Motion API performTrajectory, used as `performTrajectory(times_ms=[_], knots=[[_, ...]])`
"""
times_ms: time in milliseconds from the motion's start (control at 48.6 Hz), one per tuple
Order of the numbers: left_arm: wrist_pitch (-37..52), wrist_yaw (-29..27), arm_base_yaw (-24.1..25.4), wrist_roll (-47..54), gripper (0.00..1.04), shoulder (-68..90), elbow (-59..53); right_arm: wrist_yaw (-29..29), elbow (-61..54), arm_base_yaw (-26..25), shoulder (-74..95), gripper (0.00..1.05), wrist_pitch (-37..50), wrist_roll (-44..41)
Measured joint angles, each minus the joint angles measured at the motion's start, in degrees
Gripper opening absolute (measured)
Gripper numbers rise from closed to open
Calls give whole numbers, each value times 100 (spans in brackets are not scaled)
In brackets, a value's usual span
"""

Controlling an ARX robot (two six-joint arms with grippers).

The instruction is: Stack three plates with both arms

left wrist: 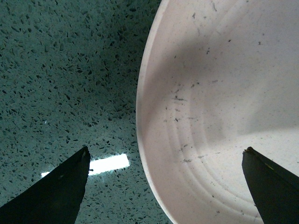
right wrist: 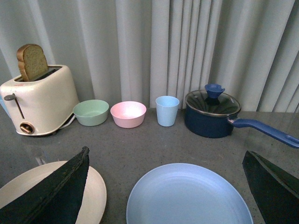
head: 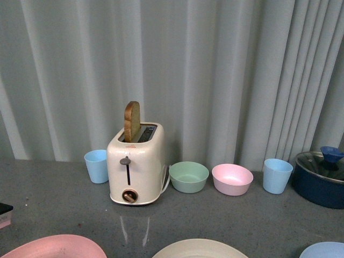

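The left end effector, spread wide, hangs over the edge of the big round pink plate. It should drop straight and pinch it. The right end effector is spread wide too.

The left end effector points steeply downward, its two dark fingers spread wide apart, gripping nothing. The right end effector faces forward and slightly down, its fingers likewise parted wide, with nothing held.

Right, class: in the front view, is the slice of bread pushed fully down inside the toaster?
No, the bread slice stands upright with most of it sticking out above the slot of the toaster.
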Motion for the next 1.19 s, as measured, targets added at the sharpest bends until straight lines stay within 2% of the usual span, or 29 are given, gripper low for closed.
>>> performTrajectory(times_ms=[226,267,617,699,822,1192], knots=[[96,-61,-68,-2,96,33,-81,0,0,0,0,97,0,0],[118,-87,-94,-13,87,35,-101,0,0,0,0,97,0,0],[146,-146,-216,-63,39,94,-170,0,0,0,0,97,0,0],[162,-168,-223,-76,23,94,-175,0,0,0,0,97,0,0],[181,-37,-212,-238,7,90,-138,0,0,0,0,97,0,0],[-42,61,-136,-201,5,87,-17,0,0,0,0,97,0,0]])
